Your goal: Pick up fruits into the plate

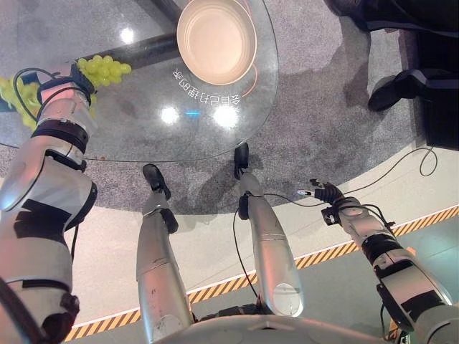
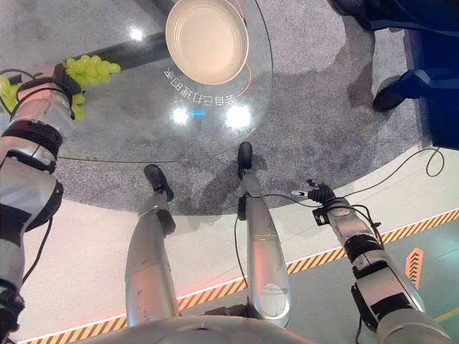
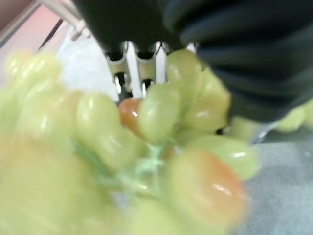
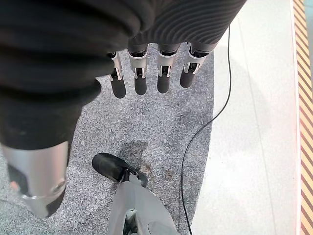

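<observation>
Right robot hand (image 4: 146, 68), fingers straight and empty, above speckled grey floor (image 4: 161, 122) beside a striped floor edge (image 4: 303, 98).

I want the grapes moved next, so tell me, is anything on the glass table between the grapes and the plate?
Nothing visible is. The green grapes sit at the left hand near the glass table's left side, and only bare glass shows between them and the empty plate.

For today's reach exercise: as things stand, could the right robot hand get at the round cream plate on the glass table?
Probably not without moving first. The right robot hand hangs low beside the body over the floor, fingers relaxed, well short of the round cream plate near the glass table's right edge.
</observation>
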Available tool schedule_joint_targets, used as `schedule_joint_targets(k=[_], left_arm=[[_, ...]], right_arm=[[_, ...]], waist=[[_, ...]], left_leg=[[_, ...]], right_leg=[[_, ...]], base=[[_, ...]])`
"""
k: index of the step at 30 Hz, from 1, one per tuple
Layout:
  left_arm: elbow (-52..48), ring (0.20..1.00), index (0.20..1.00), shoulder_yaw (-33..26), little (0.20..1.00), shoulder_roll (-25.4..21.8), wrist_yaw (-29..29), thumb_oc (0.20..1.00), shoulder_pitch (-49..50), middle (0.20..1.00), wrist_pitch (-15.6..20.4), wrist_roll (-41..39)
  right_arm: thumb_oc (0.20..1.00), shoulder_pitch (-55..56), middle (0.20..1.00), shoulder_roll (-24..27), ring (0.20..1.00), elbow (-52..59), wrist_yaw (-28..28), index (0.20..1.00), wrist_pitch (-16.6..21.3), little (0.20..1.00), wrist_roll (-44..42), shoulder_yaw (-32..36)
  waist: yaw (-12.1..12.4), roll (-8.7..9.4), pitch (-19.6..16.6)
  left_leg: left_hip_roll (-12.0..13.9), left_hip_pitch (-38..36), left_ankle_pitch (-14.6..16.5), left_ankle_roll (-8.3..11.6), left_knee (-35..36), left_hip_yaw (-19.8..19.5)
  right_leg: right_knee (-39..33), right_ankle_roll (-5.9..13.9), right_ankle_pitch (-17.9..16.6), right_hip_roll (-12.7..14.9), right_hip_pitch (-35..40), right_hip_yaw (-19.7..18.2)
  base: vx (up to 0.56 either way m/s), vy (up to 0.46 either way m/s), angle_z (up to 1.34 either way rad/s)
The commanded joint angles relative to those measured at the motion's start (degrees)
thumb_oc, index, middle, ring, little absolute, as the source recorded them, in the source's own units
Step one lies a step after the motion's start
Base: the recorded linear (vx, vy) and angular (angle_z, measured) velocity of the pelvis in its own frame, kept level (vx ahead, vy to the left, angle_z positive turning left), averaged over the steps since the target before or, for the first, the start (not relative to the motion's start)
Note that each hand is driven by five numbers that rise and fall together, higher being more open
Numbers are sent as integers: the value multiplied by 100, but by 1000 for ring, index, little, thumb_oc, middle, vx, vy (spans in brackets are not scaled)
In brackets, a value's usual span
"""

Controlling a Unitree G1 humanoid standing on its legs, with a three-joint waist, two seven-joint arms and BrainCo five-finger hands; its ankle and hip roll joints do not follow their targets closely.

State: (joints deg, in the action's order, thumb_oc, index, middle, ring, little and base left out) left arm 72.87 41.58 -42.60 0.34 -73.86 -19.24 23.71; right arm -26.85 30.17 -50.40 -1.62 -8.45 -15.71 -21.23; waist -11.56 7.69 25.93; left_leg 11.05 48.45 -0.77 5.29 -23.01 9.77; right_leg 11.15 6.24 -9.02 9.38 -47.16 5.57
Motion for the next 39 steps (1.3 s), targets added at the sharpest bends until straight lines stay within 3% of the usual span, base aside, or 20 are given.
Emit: schedule_joint_targets(k=[1,4,9,12,15,16,17,18,19,20,22,29,31,36,39], left_arm=[[529,200,200,-328,200,220,-175,200,973,200,-140,-25],[543,200,200,-290,200,174,119,200,1003,200,-233,217],[632,200,200,-33,200,61,600,200,1044,200,-292,1292],[618,200,200,-37,200,52,869,200,1142,200,-290,1092],[607,200,200,-185,200,56,1449,200,1254,200,-55,533],[555,200,200,-359,200,44,1800,200,1304,200,179,-58],[509,200,200,-458,200,21,1966,200,1271,200,319,-361],[479,200,200,-519,200,28,2057,200,1345,200,401,-547],[361,200,200,-756,200,7,2302,200,1349,200,673,-1058],[325,200,200,-820,200,9,2295,200,1371,200,699,-1109],[-43,200,200,-1267,200,-6,2724,200,1560,200,1449,-1912],[-1564,200,200,-2128,200,-6,3315,200,2538,200,2536,-2573],[-1872,200,200,-2284,200,22,3357,200,2765,200,2640,-2623],[-2952,200,200,-2836,200,263,3466,200,3676,200,3320,-2716],[-3527,200,200,-3010,200,403,3358,200,4051,200,3472,-2667]], right_arm=[[1000,380,1000,316,1000,287,106,1000,-78,1000,-166,-65],[1000,355,1000,326,1000,320,133,1000,-44,1000,-224,-106],[1000,351,1000,339,1000,320,180,1000,79,1000,-378,-176],[1000,372,1000,302,1000,268,182,1000,167,1000,-402,-237],[1000,391,1000,238,1000,236,246,1000,226,1000,-443,-274],[1000,409,1000,213,1000,252,291,1000,246,1000,-468,-282],[1000,369,1000,209,1000,288,315,1000,242,1000,-475,-257],[1000,426,1000,195,1000,306,330,1000,231,1000,-485,-281],[1000,423,1000,181,1000,381,356,1000,259,1000,-497,-249],[1000,440,1000,176,1000,397,361,1000,265,1000,-503,-245],[1000,584,1000,123,1000,561,422,1000,275,1000,-498,-201],[1000,1191,1000,-26,1000,1033,534,1000,337,1000,-298,59],[1000,1274,1000,-54,1000,1085,529,1000,353,1000,-273,109],[1000,1668,1000,-259,1000,1308,372,1000,515,1000,-153,332],[1000,1813,1000,-349,1000,1589,271,1000,495,1000,-36,444]], waist=[[-125,1,386],[-112,16,386],[-65,67,386],[-27,112,386],[14,136,386],[40,140,386],[34,158,386],[62,137,386],[69,148,386],[75,143,386],[144,97,386],[397,-102,386],[463,-140,386],[731,-261,386],[836,-317,385]], left_leg=[[-539,-244,544,-81,135,215],[-541,-279,506,-71,225,222],[-515,-254,491,-58,223,212],[-500,-226,465,-39,236,177],[-499,-231,426,-21,306,152],[-509,-246,415,-19,336,129],[-531,-121,194,-62,405,177],[-521,-259,396,-21,359,108],[-550,-169,180,-67,439,151],[-555,-184,179,-67,445,145],[-600,-304,184,-57,460,103],[-707,-1000,219,-45,651,36],[-712,-1175,213,-38,715,25],[-740,-2127,214,-35,1011,-33],[-737,-2723,210,-29,1189,-31]], right_leg=[[634,-10,683,-588,-1,-40],[564,-6,664,-589,36,-33],[621,-20,691,-593,26,42],[640,-29,705,-613,22,70],[616,-44,713,-639,35,89],[614,-53,733,-657,51,90],[557,-100,559,-641,-76,97],[623,-59,746,-665,63,92],[557,-111,590,-650,-24,102],[557,-112,598,-651,-9,102],[562,-121,651,-632,120,123],[476,-82,793,-440,793,276],[441,-72,827,-395,970,320],[279,-14,966,-217,1925,494],[182,11,1036,-124,2526,567]], base=[[4,6,3],[0,0,0],[0,-7,0],[-1,-43,0],[-4,-27,0],[-75,-44,0],[0,0,0],[-76,-33,0],[0,0,0],[-80,-40,1],[0,0,0],[-11,-8,6],[-8,-7,11],[24,-13,12],[49,8,13]])
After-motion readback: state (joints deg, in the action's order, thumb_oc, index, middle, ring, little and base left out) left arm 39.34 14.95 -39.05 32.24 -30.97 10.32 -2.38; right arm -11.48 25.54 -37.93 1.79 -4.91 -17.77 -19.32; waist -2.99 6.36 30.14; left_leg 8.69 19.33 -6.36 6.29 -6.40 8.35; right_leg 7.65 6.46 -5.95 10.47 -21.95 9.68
